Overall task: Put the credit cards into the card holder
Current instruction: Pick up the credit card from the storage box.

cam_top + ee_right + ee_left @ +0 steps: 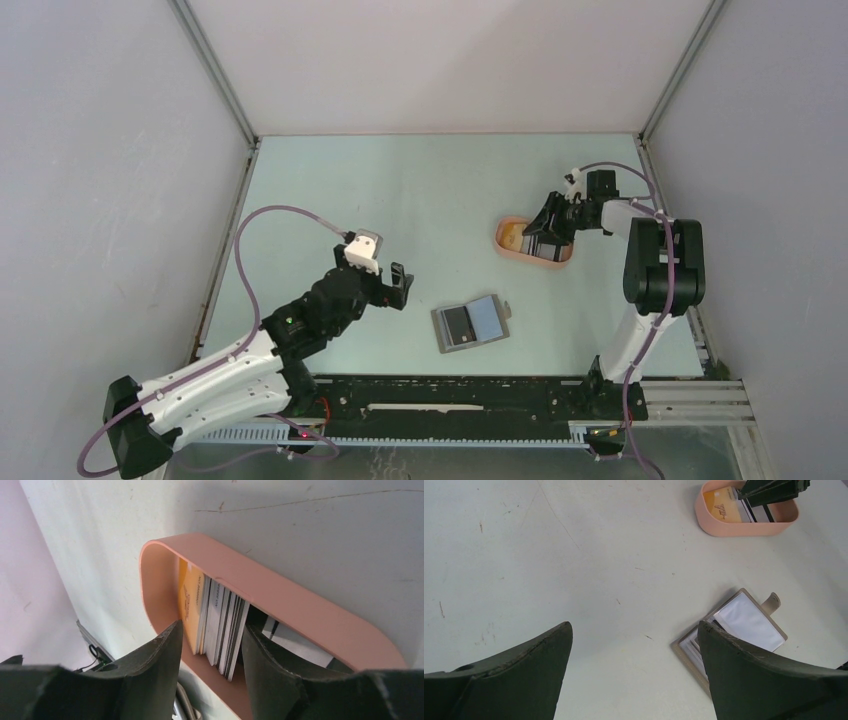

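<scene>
The grey card holder [470,323] lies open on the table, a dark card in its left half and a light blue one in its right; it also shows in the left wrist view [744,622]. The remaining credit cards [225,625], an orange-yellow one [724,505] and a striped one [764,512] among them, sit in the peach tray [503,245]. My right gripper [210,630] reaches into the tray, its jaws partly open on either side of the loosely fanned cards. My left gripper [634,627] is wide open and empty, hovering left of the holder.
The peach tray's rim [280,587] rises close behind the cards and around my right fingers. The holder's strap tab [772,600] sticks out at its right side. Enclosure walls stand left, right and behind the table.
</scene>
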Action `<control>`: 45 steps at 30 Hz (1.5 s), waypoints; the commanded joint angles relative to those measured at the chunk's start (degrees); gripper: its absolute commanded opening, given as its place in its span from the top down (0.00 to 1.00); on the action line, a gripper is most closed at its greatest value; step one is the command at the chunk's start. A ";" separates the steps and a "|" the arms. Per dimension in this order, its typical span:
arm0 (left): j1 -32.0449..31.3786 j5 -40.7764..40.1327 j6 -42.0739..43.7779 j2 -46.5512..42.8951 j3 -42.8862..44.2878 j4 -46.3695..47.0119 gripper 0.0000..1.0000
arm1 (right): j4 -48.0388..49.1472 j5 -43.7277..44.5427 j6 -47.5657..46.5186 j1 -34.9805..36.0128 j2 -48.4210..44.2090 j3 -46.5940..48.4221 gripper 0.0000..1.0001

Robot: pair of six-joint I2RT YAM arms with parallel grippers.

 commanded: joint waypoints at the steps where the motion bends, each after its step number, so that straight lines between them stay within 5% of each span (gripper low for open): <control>1: 0.38 0.54 -0.86 -0.08 -1.35 2.23 0.00 | 0.80 -5.66 1.62 -0.25 -0.06 1.85 0.45; 45: 0.39 1.88 -3.22 1.15 -1.56 3.41 0.00 | -1.82 -19.76 -0.85 -0.98 5.06 5.86 0.41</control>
